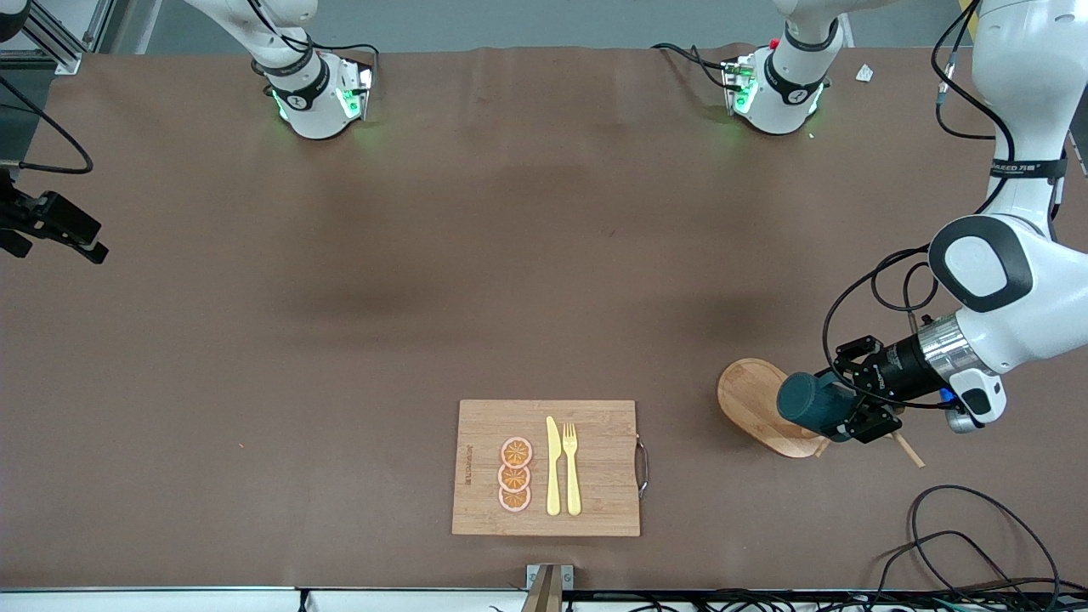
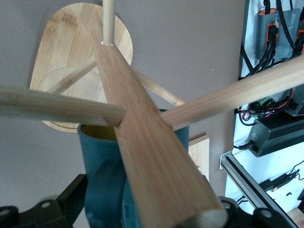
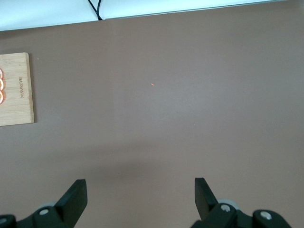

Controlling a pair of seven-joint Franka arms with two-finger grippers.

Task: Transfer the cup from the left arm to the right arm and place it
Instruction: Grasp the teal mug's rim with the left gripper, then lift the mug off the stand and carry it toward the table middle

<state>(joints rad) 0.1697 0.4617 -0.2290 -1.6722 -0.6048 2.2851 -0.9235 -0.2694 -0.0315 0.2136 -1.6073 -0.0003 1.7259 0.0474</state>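
The cup [image 1: 803, 401], dark teal, lies on its side at a wooden peg rack, over the rack's oval base [image 1: 748, 395] toward the left arm's end of the table. My left gripper [image 1: 831, 406] is open, its fingers flanking the cup. In the left wrist view the rack's thick pole [image 2: 152, 156] and pegs cross in front. The cup [image 2: 99, 190] shows its yellowish inside under a peg, and one dark finger [image 2: 71, 197] stands beside it. The other finger is mostly hidden. My right gripper [image 1: 51, 225] waits open over bare table, nothing between its fingers [image 3: 76, 199].
A wooden cutting board [image 1: 603, 425] lies near the front edge with a yellow knife [image 1: 552, 466], a fork [image 1: 571, 467] and three orange slices [image 1: 515, 474]. Its corner [image 3: 16, 90] shows in the right wrist view. Cables [image 1: 977, 544] lie nearer the front camera than the rack.
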